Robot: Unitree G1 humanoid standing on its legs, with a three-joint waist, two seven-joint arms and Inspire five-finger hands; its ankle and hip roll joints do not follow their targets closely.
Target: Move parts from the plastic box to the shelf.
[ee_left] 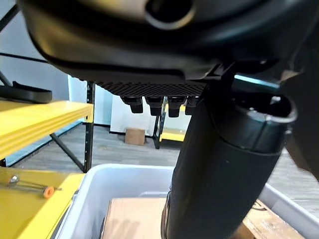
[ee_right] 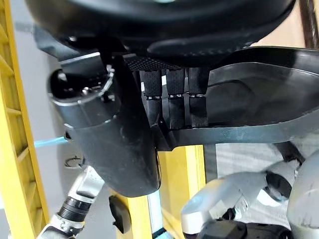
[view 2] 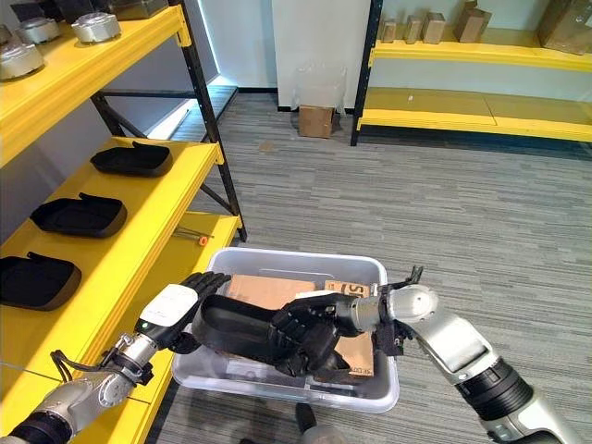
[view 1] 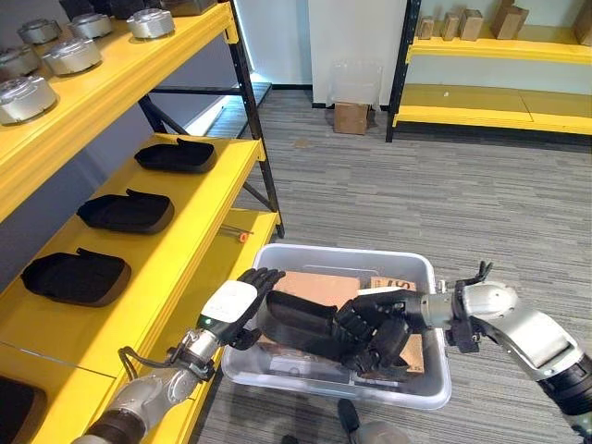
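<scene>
Look at the black part [view 1: 298, 322]. It sits over the clear box [view 1: 413, 266], with cardboard [view 1: 314, 285] under it. Your right hand [view 1: 377, 331] has its fingers curled round the part's right end, so that end sits inside the fingers. Your left hand [view 1: 242, 305] is at the part's left end. Its fingers are straight and clear of the part. Four more black parts [view 1: 126, 212] lie on the yellow shelf [view 1: 199, 227] to the left.
</scene>
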